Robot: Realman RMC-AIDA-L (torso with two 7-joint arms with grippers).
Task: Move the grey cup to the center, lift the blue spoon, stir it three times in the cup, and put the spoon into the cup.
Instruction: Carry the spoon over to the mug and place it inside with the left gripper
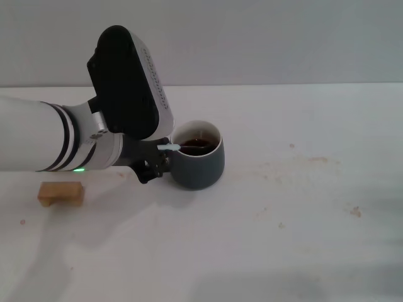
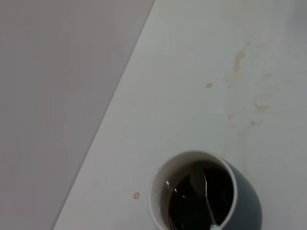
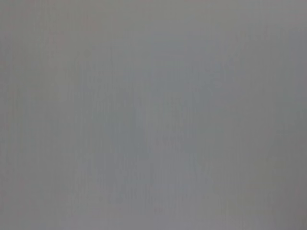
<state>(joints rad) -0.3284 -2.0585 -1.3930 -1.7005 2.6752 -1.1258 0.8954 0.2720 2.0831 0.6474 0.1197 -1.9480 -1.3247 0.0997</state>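
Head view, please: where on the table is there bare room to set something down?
The widest bare stretch of the white table lies right of the rounded dark grey cup and in front of it. Crowded: the cup's left, where the left gripper holds the blue spoon, and the tan wooden block.

The head view is softly and evenly lit from above; diffuse shadows are cast below the grey cup (image 1: 198, 162) and across the lower left of the worktop (image 1: 283, 220). Small glints are seen on the liquid. The right wrist view is filled by featureless grey blur.
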